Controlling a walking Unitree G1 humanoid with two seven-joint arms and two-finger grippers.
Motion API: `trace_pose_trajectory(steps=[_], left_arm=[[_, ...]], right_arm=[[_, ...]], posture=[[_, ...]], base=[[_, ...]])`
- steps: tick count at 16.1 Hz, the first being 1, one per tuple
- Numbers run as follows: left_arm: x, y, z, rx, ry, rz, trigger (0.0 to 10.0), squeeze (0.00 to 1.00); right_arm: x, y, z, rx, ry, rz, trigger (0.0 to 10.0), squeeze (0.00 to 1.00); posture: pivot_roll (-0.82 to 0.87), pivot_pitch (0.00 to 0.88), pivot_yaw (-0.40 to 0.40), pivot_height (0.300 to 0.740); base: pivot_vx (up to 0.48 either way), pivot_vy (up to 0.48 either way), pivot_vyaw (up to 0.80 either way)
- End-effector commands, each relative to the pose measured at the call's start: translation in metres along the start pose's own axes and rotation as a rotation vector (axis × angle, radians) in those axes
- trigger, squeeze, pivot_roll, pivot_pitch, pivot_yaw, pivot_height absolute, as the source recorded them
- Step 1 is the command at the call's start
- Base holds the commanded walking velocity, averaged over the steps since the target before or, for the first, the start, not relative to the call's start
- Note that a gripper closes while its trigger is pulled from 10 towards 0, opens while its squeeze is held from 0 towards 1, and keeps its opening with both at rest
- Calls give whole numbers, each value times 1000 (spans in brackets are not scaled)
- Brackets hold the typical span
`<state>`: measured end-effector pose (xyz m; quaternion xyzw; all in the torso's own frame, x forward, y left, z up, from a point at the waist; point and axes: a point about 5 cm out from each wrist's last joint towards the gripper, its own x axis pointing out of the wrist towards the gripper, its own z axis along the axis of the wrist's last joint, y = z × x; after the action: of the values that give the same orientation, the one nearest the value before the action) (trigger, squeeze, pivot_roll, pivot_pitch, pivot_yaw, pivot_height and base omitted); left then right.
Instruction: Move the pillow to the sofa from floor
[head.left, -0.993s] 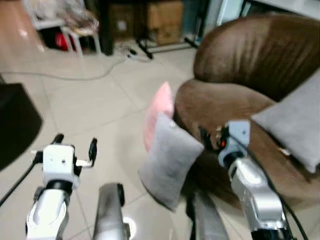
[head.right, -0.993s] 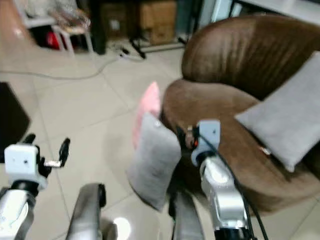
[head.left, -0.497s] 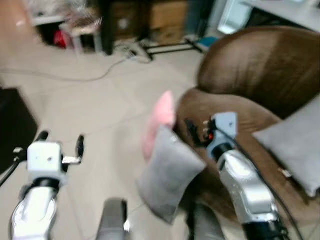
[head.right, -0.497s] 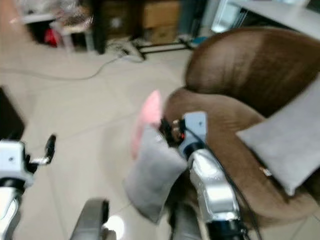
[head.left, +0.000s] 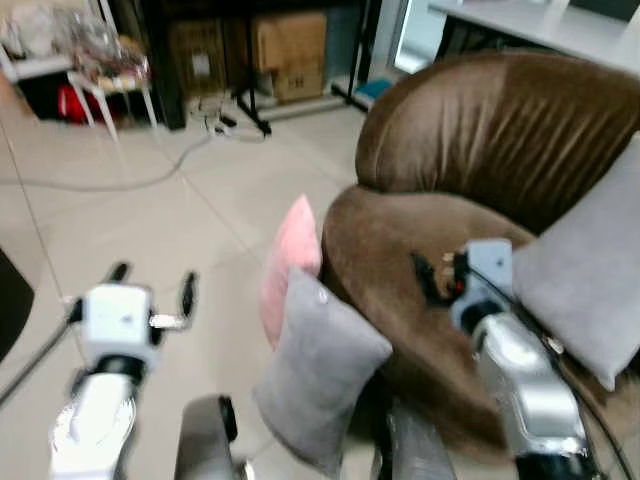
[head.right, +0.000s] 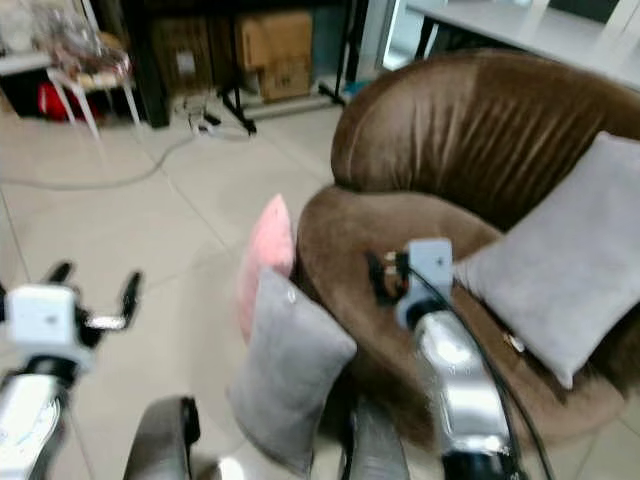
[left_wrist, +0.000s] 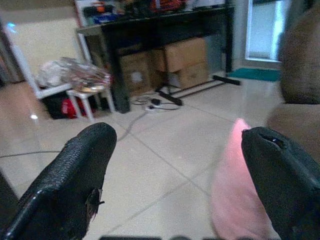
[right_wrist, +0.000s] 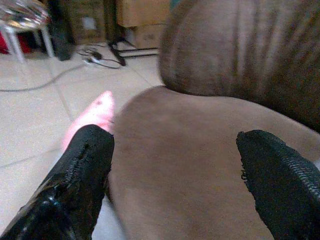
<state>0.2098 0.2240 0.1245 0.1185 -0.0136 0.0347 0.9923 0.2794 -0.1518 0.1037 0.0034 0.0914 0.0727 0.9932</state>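
A grey pillow (head.left: 318, 380) stands on the tile floor, leaning against the front of the brown sofa (head.left: 470, 160). A pink pillow (head.left: 288, 268) stands just behind it, also against the sofa. My right gripper (head.left: 432, 278) is open above the sofa's seat cushion (right_wrist: 190, 165), to the right of both floor pillows and holding nothing. My left gripper (head.left: 152, 285) is open over the bare floor, left of the pillows. In the left wrist view the pink pillow (left_wrist: 235, 195) lies ahead of the left gripper (left_wrist: 175, 165).
Another grey pillow (head.left: 585, 280) rests on the sofa at the right. Cardboard boxes (head.left: 290, 40), black table legs, floor cables (head.left: 150, 175) and a white stool (head.left: 100, 85) stand at the back. A dark object (head.left: 10, 300) is at the left edge.
The camera has shifted and the picture is sharper. Relative to the grey floor pillow, my right gripper moved right, from beside its top corner to over the sofa seat.
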Motion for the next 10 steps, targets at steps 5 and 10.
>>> trace_pose_trajectory(steps=[5,10], left_arm=[[-2,-2,-3,8,18,9,10000,0],[-3,-2,-4,20,28,-11,10000,0]], right_arm=[[1,12,2,31,7,117,10000,0],[6,14,2,-4,34,180,10000,0]], posture=[[-12,0,-74,506],[-11,0,-78,456]], base=[[0,0,0],[0,0,0]])
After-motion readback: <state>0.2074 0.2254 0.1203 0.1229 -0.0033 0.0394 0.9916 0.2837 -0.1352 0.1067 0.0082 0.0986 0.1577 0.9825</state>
